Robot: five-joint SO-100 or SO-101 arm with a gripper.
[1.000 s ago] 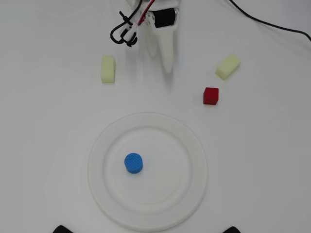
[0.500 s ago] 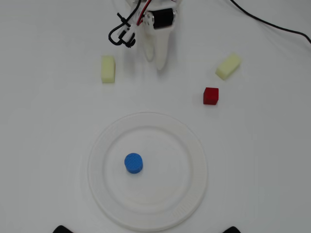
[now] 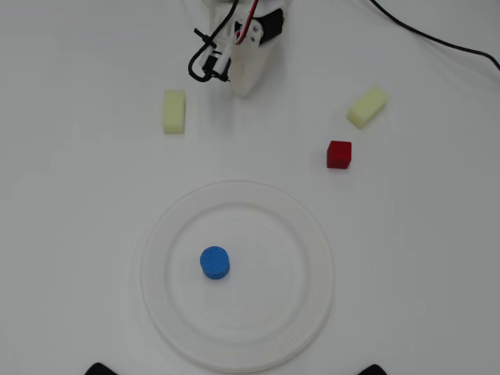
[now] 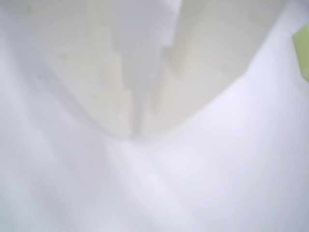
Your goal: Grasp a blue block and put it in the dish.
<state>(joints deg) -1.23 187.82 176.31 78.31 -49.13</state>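
The blue block (image 3: pixel 214 262), a short bright blue cylinder, stands inside the dish (image 3: pixel 156 234), a large white plate, a little left of its middle in the overhead view. My white gripper (image 3: pixel 244 91) is far from both, drawn back at the top of that view and holding nothing. In the wrist view the gripper (image 4: pixel 137 130) fills the upper half, its two pale fingers pressed together with only a thin slit between them. That view shows neither the block nor the dish.
Two pale yellow oblong blocks (image 3: pixel 173 111) (image 3: pixel 366 106) lie left and right of the gripper, and a red cube (image 3: pixel 338 154) sits above the dish's right side. A black cable (image 3: pixel 437 39) crosses the top right corner. A yellow-green edge (image 4: pixel 303 50) shows at the wrist view's right border.
The gripper has pulled back toward the top of the overhead view, and its fingers have come together. The blue block and the other blocks have not moved.
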